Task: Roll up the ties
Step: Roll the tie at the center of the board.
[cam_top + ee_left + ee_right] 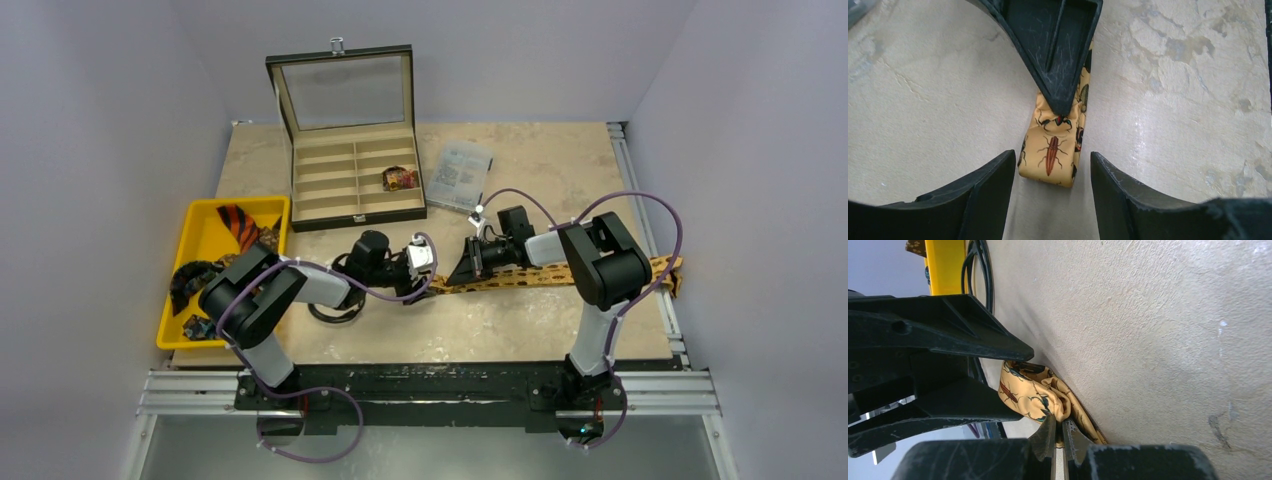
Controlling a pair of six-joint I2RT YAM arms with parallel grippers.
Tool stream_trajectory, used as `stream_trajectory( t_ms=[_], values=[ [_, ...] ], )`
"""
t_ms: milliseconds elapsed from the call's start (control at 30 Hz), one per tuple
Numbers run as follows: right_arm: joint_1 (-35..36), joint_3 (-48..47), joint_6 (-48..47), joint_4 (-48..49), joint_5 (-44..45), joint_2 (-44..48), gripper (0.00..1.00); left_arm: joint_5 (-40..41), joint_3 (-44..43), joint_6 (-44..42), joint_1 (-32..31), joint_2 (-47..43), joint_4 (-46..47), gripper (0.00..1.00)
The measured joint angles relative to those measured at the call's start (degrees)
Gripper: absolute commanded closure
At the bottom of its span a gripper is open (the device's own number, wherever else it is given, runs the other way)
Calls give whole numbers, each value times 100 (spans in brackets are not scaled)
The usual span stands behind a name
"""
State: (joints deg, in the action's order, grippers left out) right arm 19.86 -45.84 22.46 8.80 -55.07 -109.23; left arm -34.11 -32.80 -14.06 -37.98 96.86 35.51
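A tan-gold tie (560,272) printed with dark beetles lies flat across the table and runs off to the right. My right gripper (1058,422) is shut on the tie's folded left end (1035,397), which bulges into a small loop. My left gripper (1052,156) faces it with its jaws open. The tie's end (1050,155) lies between the left fingertips (990,185) and touches neither. In the top view both grippers meet nose to nose, left (432,278) and right (455,277). An orange tie with black stripes (240,225) and dark ties (190,275) lie in the yellow tray.
A yellow tray (205,240) sits at the left edge. An open compartment box (340,200) stands at the back with one rolled tie (401,178) inside. A clear packet (462,175) lies beside it. A black cable loop (330,310) rests under the left arm.
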Motion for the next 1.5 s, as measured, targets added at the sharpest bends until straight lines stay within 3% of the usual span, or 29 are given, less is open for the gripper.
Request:
stream_trajectory(
  t_ms=[100, 300, 800, 1133, 1200, 1267, 1500],
  values=[
    [0, 0, -2, 0, 0, 0, 100, -2, 101, 0, 9, 0, -50, 47],
    [0, 0, -4, 0, 0, 0, 100, 9, 114, 9, 9, 50, -48, 63],
    [0, 0, -4, 0, 0, 0, 100, 57, -319, 424, -380, 173, 186, 64],
    [-37, 11, -17, -20, 0, 22, 100, 415, -610, 48, -522, 673, 72, 66],
    [-33, 13, -44, -28, 7, 39, 97, 439, -610, -72, -529, 673, 26, 66],
    [-24, 17, -70, -46, 37, 70, 87, 474, -610, -188, -542, 671, -17, 67],
    [-24, -74, -433, -549, 72, 264, 75, 581, -669, -494, -581, 597, -352, 69]
  ],
)
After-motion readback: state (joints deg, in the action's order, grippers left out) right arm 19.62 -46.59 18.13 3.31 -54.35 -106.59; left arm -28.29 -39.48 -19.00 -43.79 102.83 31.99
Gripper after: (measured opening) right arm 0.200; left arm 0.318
